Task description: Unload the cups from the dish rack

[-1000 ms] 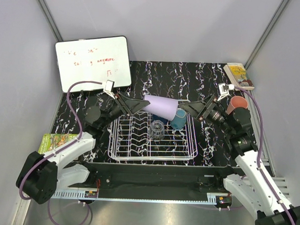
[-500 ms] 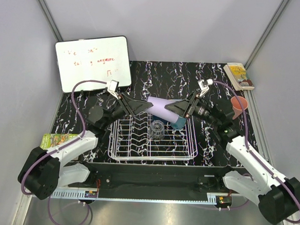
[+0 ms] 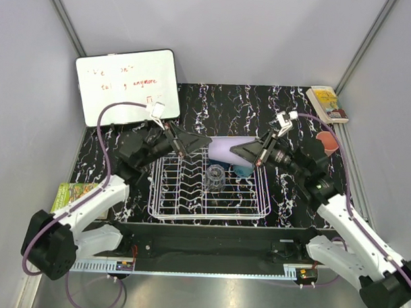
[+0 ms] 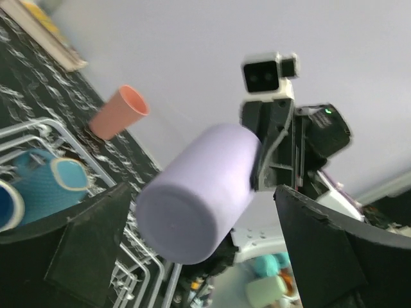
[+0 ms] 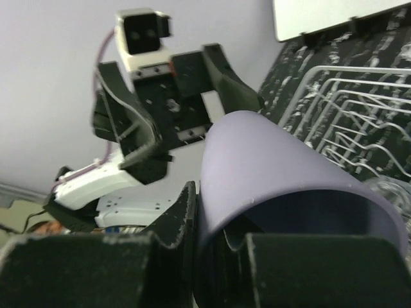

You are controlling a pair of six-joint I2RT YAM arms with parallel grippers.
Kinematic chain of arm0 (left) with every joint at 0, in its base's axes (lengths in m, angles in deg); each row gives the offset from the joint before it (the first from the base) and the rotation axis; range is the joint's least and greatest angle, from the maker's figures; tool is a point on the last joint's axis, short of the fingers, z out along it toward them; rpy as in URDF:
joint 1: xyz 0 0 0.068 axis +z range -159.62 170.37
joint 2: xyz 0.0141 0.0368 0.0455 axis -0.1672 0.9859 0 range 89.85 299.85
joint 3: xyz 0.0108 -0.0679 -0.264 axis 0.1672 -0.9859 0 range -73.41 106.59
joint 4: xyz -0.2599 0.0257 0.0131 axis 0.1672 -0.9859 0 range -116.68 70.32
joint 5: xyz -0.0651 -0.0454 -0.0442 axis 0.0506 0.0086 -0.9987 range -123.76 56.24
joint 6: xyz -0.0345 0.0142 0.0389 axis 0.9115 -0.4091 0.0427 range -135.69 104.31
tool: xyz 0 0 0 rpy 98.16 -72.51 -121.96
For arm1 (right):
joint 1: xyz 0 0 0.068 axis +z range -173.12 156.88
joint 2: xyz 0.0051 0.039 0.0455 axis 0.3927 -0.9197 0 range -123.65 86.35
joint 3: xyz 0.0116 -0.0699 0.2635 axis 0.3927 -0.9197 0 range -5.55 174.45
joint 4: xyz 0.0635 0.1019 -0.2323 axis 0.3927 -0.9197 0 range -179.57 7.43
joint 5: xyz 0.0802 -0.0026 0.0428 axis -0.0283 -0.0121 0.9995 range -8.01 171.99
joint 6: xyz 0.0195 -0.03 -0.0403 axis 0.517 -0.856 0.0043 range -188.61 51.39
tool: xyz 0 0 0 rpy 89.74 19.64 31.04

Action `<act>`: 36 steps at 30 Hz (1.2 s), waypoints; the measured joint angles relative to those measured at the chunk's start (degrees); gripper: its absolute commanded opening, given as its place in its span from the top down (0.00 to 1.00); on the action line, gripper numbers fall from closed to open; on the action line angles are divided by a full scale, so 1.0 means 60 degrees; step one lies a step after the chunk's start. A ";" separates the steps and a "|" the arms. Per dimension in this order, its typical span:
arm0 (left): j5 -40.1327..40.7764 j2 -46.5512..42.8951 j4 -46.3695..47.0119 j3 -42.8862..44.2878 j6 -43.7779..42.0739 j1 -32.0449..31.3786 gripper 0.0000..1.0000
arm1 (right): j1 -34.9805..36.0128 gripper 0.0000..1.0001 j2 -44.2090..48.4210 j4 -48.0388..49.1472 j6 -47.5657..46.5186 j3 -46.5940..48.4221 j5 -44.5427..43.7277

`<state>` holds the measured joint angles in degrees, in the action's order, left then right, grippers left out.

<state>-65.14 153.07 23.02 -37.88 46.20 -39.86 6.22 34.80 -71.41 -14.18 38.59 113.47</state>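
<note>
A lavender cup [image 3: 224, 149] hangs on its side above the back of the white wire dish rack [image 3: 165, 193]. My right gripper [image 3: 244, 150] is shut on the cup's rim, one finger inside and one outside the wall [image 5: 270, 167]. My left gripper [image 3: 203, 143] stands open around the cup's base [image 4: 192, 192], its fingers [image 4: 90, 250] wide of it. In the rack sit a clear glass [image 3: 215, 176] and a teal cup [image 3: 244, 169], and a dark blue cup [image 4: 5, 206] shows beside the teal one [image 4: 48, 186]. A salmon pink cup [image 3: 325, 140] stands on the table to the right.
A whiteboard [image 3: 127, 84] leans at the back left. A book [image 3: 327, 103] lies at the back right corner and a green packet [image 3: 72, 193] at the left edge. Grey walls enclose the black marbled table [image 3: 221, 104].
The lavender cup changed hands: my left gripper opened and let go of its base, while my right gripper closed on its rim. The left arm drew back slightly.
</note>
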 measured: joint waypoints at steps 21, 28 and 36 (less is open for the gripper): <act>0.4146 -0.1191 -0.9730 0.2106 -0.2670 0.0415 0.02 | -0.0058 1.00 -0.1821 -1.2222 -0.0925 0.5774 -1.1497; 0.4550 -0.1220 -1.0688 0.2106 -0.2667 0.0415 0.03 | -0.2514 1.00 -0.3100 -1.2866 -0.0871 0.7238 -1.2123; 0.4586 -0.1224 -1.1012 0.2109 -0.2670 0.0415 0.03 | -0.4903 1.00 -0.6255 -1.2896 -0.1239 1.0440 -1.0779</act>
<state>-37.62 145.73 -43.06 -25.23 30.18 -37.37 -23.20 -2.73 -148.78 -21.61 101.24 48.80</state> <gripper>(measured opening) 0.976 0.146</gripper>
